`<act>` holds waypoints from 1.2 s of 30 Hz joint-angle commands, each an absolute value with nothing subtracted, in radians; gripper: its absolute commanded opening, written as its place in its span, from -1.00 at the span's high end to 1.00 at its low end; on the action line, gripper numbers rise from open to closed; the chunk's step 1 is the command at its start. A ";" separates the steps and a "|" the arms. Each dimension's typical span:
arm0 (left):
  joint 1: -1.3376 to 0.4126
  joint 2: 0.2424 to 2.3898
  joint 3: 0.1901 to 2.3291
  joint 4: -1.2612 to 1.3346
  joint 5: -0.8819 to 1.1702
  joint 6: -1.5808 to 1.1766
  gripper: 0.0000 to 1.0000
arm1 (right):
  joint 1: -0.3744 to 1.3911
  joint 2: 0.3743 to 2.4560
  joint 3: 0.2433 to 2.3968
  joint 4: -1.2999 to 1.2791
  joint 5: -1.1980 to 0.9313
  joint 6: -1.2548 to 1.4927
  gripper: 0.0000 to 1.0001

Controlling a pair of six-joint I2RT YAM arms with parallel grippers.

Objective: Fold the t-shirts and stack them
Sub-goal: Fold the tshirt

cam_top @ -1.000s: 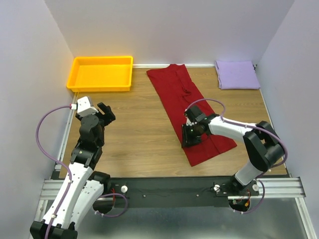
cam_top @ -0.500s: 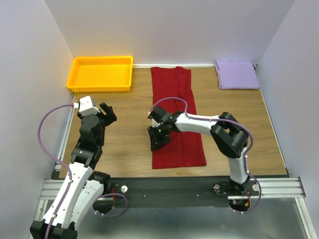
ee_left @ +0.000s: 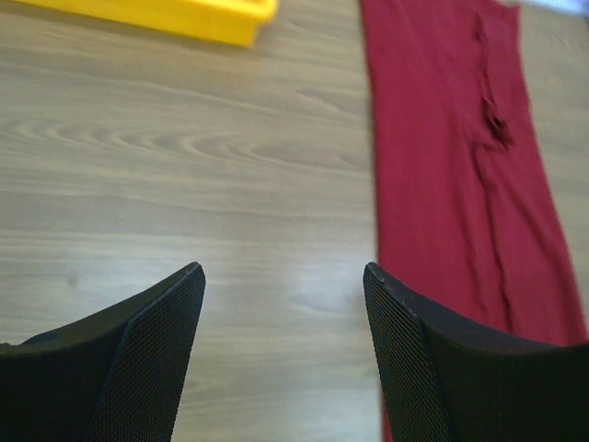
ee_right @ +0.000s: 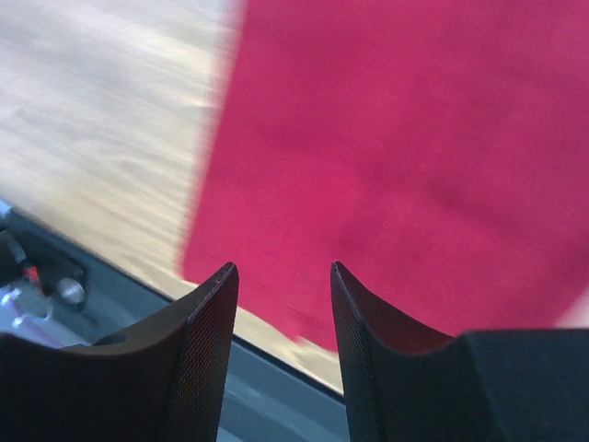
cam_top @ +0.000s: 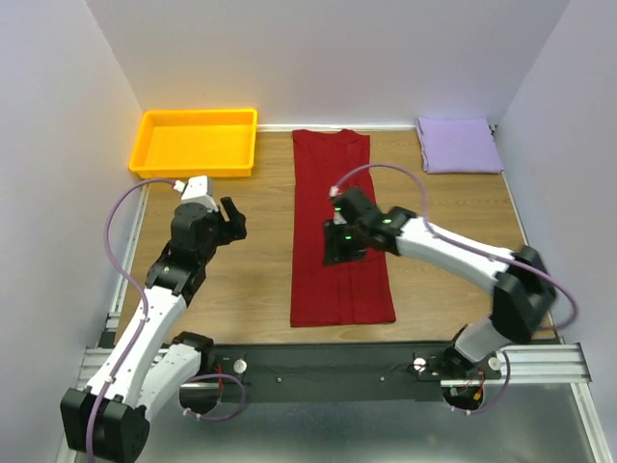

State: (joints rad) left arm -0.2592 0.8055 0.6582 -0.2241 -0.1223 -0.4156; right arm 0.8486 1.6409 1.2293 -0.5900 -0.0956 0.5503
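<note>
So the red shirt lies as a long narrow strip down the middle of the bench. Its far end sits right up by the back wall and its near hem stops just short of the black rail. The long edges look pretty straight.

The lavender shirt is folded square in the far right corner, well apart from the red one. The yellow tray is in the far left corner.

The right end effector hangs over the strip's lower half with its fingers apart and nothing between them. Its wrist view is blurry, but it hangs clear of the cloth. The left end effector is over bare wood to the left, also spread and holding nothing.

There's plenty of open wood on both sides of the strip. Pale walls box in the left, back and right.
</note>
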 commanded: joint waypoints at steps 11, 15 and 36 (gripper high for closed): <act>-0.612 1.045 0.772 -0.554 0.081 -0.621 -0.54 | 0.647 1.195 0.750 -0.848 0.094 0.677 -0.21; -0.661 1.083 0.749 -0.564 0.067 -0.663 -0.50 | 0.641 1.209 0.715 -0.844 0.029 0.675 -0.17; -0.799 1.267 0.719 -0.578 0.127 -0.695 -0.45 | 0.641 1.433 0.667 -0.756 -0.066 0.649 0.21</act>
State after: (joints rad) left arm -0.7666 1.2289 0.7261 -0.5556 0.0944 -0.6830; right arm 0.6399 1.3899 0.6888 -0.7731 -0.0463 0.6544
